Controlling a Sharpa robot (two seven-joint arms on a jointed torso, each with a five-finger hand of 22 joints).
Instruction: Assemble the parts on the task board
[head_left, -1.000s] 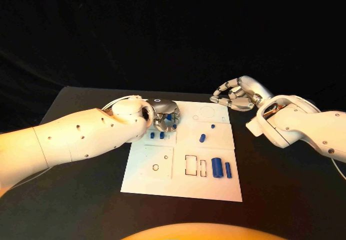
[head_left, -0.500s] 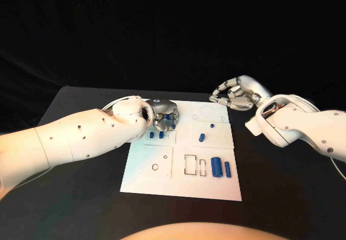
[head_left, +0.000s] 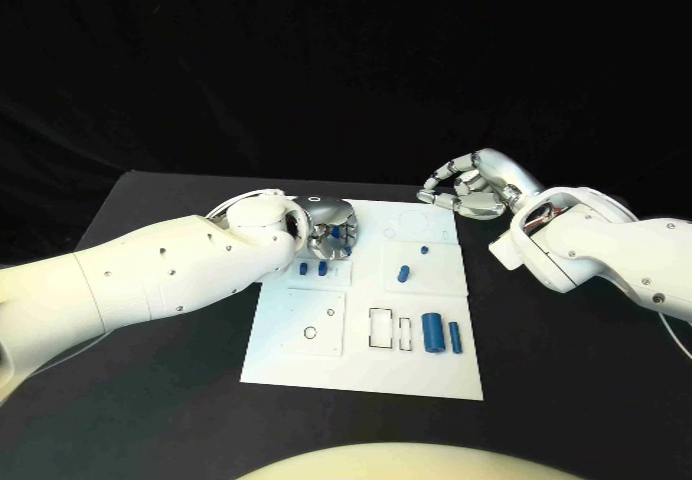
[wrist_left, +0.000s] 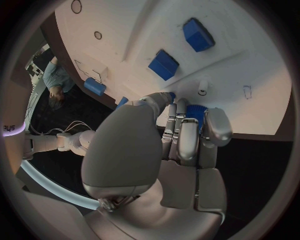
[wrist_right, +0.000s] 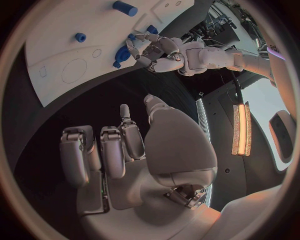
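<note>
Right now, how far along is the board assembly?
Early, as far as I can judge. The left hand holds a blue part at the far left of the task board. The right hand hovers with nothing in it beyond the board's far right corner. Left to do: two blue blocks, a small peg and two long pieces lie loose, and two rectangular outlines stand unfilled.

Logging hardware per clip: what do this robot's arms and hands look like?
Both arms are smooth white shells with small dark screw holes. The left hand and right hand are polished silver, with segmented fingers and a rounded metal back. Thin pale cables loop at the left wrist; coppery parts show at the right wrist.
</note>
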